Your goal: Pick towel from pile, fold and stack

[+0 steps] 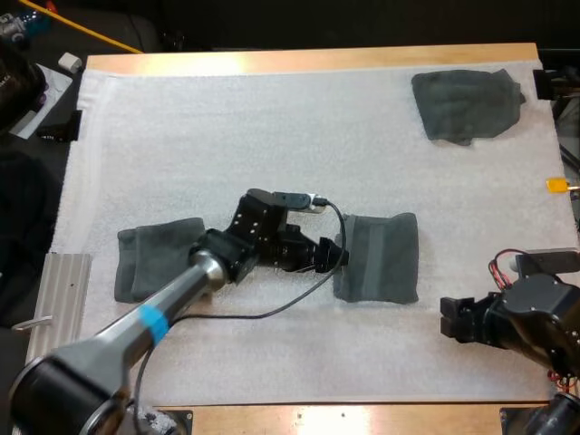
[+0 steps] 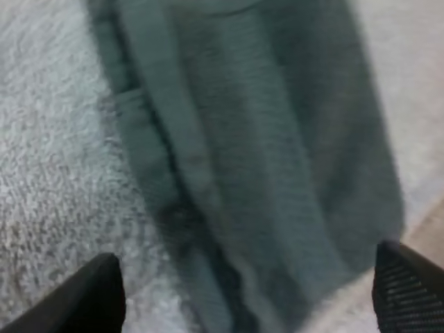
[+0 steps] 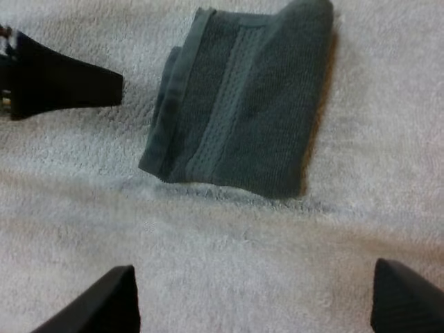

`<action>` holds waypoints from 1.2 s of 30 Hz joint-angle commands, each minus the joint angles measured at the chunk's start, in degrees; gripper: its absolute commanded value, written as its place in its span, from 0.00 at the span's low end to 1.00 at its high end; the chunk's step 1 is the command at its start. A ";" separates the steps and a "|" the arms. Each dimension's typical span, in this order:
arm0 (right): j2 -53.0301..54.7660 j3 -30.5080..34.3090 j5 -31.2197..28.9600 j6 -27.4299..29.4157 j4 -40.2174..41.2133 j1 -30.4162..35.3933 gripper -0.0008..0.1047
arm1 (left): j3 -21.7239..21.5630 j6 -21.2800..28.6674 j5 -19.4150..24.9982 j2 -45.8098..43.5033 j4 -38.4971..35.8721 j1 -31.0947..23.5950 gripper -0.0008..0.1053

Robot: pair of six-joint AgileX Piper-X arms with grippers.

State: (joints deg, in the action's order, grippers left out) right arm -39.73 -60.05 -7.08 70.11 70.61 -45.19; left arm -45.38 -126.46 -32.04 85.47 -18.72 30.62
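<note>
Grey-green layered cloth is the hazard, I judge: if my left gripper (image 1: pixel 337 254), fingers spread and empty, closes at the edge of the folded towel (image 1: pixel 379 258), it may catch only the top layer and peel the fold open. That towel lies mid-way across the mat (image 1: pixel 272 118), just ahead of the left fingertips; my right gripper (image 1: pixel 450 319), likewise spread, stands clear.

Bare mat (image 1: pixel 227 127) far-left and middle: free passage. 3 obstacles: left towel (image 1: pixel 145 263) under the left arm, folded towel (image 1: pixel 379 258) with left gripper (image 1: pixel 339 255) at its edge, crumpled towel (image 1: pixel 467 104) far right. Near strip by right gripper (image 1: pixel 448 319) is free.
</note>
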 commanded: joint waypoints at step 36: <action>0.13 -0.27 -0.91 0.11 2.86 -0.07 0.63 | -10.82 -10.91 -7.60 17.82 -0.72 5.59 0.21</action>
State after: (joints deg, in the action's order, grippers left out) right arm -39.90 -60.05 -7.42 70.11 72.70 -45.19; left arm -55.63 -136.70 -38.66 103.30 -19.24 35.90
